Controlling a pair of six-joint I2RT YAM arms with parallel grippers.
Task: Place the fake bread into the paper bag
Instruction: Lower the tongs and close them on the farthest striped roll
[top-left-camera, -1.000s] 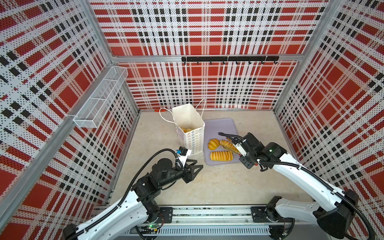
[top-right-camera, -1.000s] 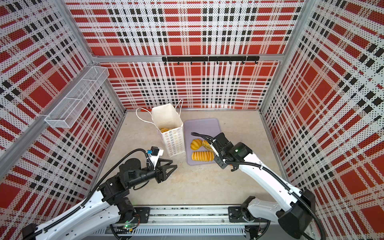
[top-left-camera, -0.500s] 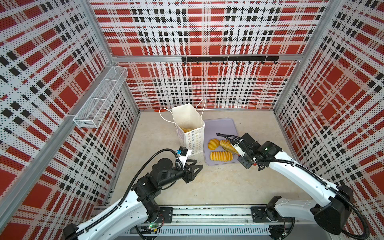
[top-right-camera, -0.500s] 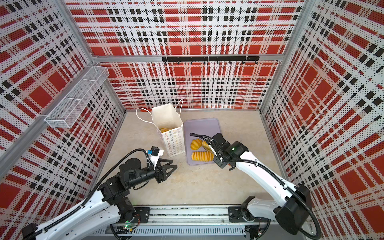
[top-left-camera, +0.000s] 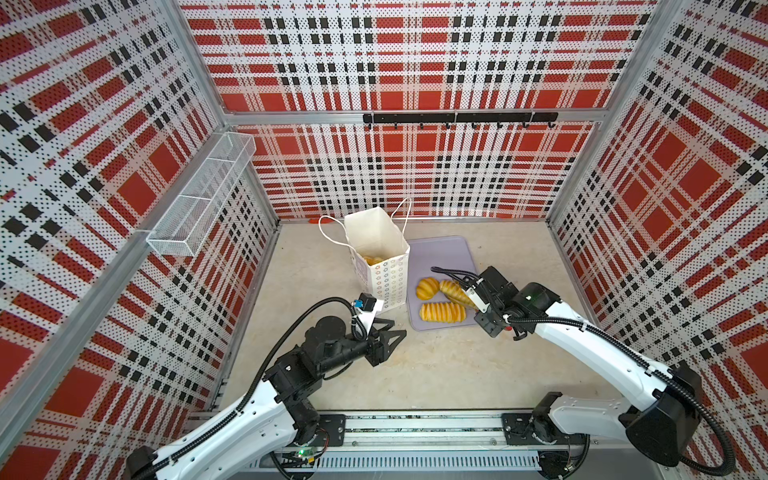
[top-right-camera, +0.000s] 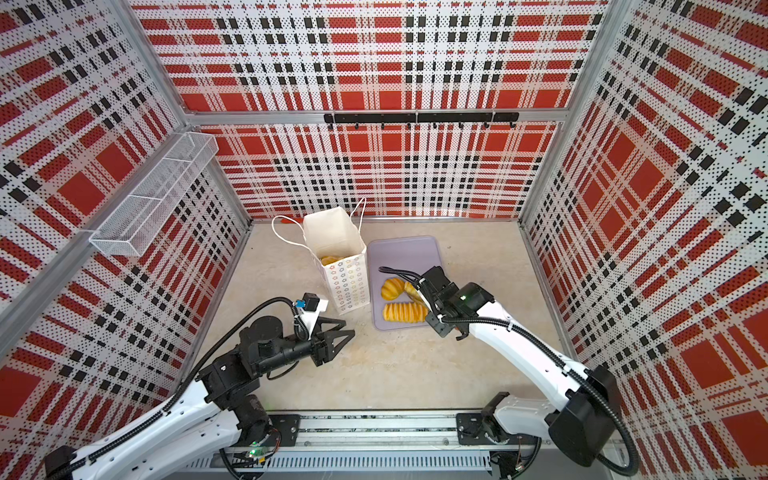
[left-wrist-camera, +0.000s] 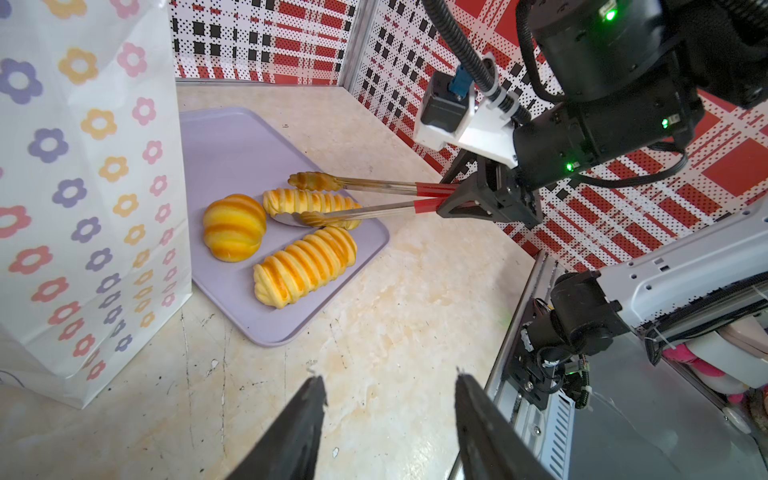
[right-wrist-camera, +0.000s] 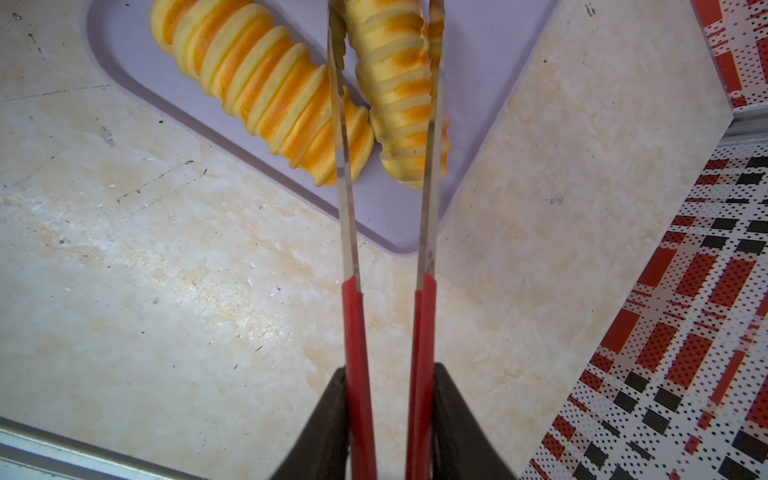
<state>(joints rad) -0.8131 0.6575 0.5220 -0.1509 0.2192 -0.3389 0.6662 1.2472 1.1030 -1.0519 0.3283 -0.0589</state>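
Walls: perforated panels (top-left-camera: 415, 62) with red, black and white plaid, on three sides.
Back wall: black hook rail (top-left-camera: 457, 118).
Left wall: white wire mesh basket (top-left-camera: 201, 195).
Tabletop (top-left-camera: 457, 365): beige marble pattern, evenly lit.

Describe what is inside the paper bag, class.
In both top views, golden fake bread shows low inside the open paper bag. The bag's near wall covers the rest, so how many pieces lie there cannot be told.

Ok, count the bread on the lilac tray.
3: a round bun nearest the paper bag, a slim loaf between the tongs' tips, a ridged loaf by the tray's front edge. More sits inside the bag, mostly hidden.
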